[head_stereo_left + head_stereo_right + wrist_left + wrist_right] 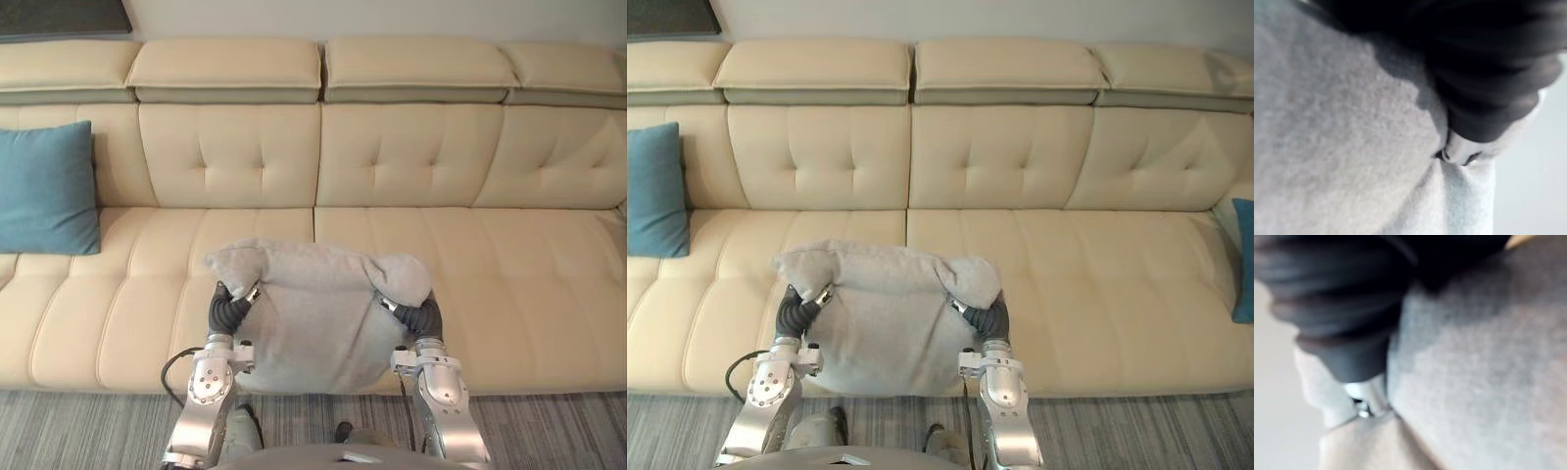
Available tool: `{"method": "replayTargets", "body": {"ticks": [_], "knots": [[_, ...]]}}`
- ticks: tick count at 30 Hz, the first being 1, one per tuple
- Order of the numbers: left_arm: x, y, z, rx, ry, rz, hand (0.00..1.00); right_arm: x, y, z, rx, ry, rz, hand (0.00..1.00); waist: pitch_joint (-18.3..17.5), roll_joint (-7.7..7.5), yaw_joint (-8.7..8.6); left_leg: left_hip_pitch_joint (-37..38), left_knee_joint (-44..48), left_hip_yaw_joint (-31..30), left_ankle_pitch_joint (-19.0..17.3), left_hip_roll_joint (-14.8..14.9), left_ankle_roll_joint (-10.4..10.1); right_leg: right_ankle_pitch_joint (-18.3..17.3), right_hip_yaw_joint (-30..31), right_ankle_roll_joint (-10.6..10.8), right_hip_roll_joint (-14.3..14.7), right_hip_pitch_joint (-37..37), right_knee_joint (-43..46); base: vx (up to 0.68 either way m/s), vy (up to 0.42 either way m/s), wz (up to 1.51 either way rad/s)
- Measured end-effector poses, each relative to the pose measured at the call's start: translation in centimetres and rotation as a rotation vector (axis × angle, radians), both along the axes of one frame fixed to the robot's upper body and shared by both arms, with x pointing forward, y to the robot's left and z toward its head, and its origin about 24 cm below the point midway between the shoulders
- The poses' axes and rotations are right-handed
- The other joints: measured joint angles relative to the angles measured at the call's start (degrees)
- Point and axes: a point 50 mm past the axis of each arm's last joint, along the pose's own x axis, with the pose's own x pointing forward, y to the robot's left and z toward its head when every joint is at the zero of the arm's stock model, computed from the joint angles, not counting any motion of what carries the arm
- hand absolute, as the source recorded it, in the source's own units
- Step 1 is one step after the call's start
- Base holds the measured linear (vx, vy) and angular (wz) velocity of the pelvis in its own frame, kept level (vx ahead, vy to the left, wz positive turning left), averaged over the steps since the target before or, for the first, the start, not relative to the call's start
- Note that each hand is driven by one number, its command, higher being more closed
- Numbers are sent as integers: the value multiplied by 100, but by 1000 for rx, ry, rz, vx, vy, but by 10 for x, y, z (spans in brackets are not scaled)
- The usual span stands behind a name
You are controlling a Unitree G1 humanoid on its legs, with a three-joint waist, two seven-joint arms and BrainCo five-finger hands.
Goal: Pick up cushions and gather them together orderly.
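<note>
A grey cushion (313, 313) hangs in front of me over the sofa's front edge, held by both hands at its upper corners. My left hand (230, 311) grips the left corner, and the cloth bunches up over it. My right hand (419, 318) grips the right corner the same way. In the left wrist view the dark cover (1488, 73) presses into the grey cloth (1327, 137), and the right wrist view shows the right hand's cover (1342, 308) against the cushion (1488, 382). A teal cushion (44, 191) leans upright against the sofa back at far left.
The long cream sofa (509, 284) spans the whole view, its seat bare to the right of the grey cushion. Another teal cushion (1244, 259) shows at the sofa's far right end. A grey striped rug (88, 426) lies in front of the sofa.
</note>
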Motion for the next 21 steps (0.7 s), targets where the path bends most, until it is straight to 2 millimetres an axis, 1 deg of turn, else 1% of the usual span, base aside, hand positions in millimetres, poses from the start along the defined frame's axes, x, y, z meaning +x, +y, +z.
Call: {"method": "replayTargets", "body": {"ticks": [2, 3, 5, 8, 9, 10, 12, 13, 14, 15, 16, 18, 19, 21], "knots": [[2, 3, 1, 5, -7, 12, 100, 7, 5, 1, -15, -4, 16, 100, -43, -66, 9, 93, -230, 193, 69, -74, 28, 138, 209, 58, -35, 8, -255, -3, 76, -46], [4, 5, 3, 11, -13, 23, 100, 15, 8, 5, -32, -19, 26, 100, -54, -75, -21, 159, -393, 300, 142, -105, 28, 261, 299, 80, -52, 13, -425, -19, 32, -47], [11, 4, 9, 30, -41, 29, 100, 24, 10, 14, -58, -59, 22, 100, -55, -74, -57, 208, -561, 369, 237, -127, 41, 428, 357, 67, -52, 16, -588, -37, 9, -26], [34, 1, 27, 66, -120, 57, 100, 43, 14, 35, -72, -161, -20, 100, -55, -73, -87, 322, -882, 393, 438, -166, 54, 640, 395, -2, -34, 9, -677, -72, 3, -7], [50, 1, 40, 89, -174, 85, 100, 58, 20, 51, -90, -227, -37, 100, -50, -69, -110, 312, -1041, 388, 569, -187, 75, 764, 398, -39, -28, -49, -716, -111, 12, 3], [56, 2, 46, 103, -198, 99, 100, 65, 23, 57, -95, -253, -42, 100, -46, -65, -119, 268, -1076, 386, 611, -186, 95, 826, 405, -50, -18, -96, -741, -166, 21, 1], [77, 4, 69, 141, -287, 141, 100, 88, 32, 83, -93, -347, -59, 100, -13, -55, -108, -79, -1060, 362, 746, -172, 139, 1007, 424, -83, 5, -401, -788, -177, 31, 2], [89, 6, 86, 177, -353, 167, 100, 100, 38, 103, -97, -416, -71, 100, 52, -61, -84, -387, -981, 334, 807, -171, 178, 1061, 443, -88, 5, -647, -810, -240, 43, 10], [100, 8, 103, 192, -408, 191, 100, 109, 42, 121, -103, -478, -84, 100, 230, -53, -70, -583, -896, 283, 857, -175, 196, 1079, 443, -79, -2, -779, -815, -252, 40, 16], [110, 10, 119, 206, -461, 223, 100, 117, 48, 139, -101, -538, -96, 100, 403, -46, -54, -799, -823, 232, 929, -173, 223, 1118, 445, -21, -2, -942, -805, -259, 26, 17], [118, 13, 138, 212, -515, 262, 100, 123, 53, 159, -93, -600, -108, 100, 514, -41, 4, -1096, -760, 200, 1022, -154, 244, 1134, 450, 5, 12, -1196, -795, -248, 3, 11], [127, 16, 158, 231, -571, 297, 100, 130, 56, 178, -81, -652, -133, 100, 657, -26, 70, -1323, -796, 153, 1127, -146, 211, 1195, 427, 101, 28, -1438, -757, -226, -18, 10], [133, 17, 173, 246, -611, 320, 100, 133, 57, 192, -73, -687, -157, 100, 780, 5, 99, -1452, -814, 97, 1211, -141, 208, 1194, 388, 100, 42, -1567, -709, -205, -36, 13], [141, 19, 197, 265, -673, 353, 100, 137, 56, 213, -63, -737, -204, 100, 867, 28, 159, -1639, -1009, 72, 1413, -153, 202, 1188, 365, 104, 53, -1892, -544, -199, -51, 11]]}}
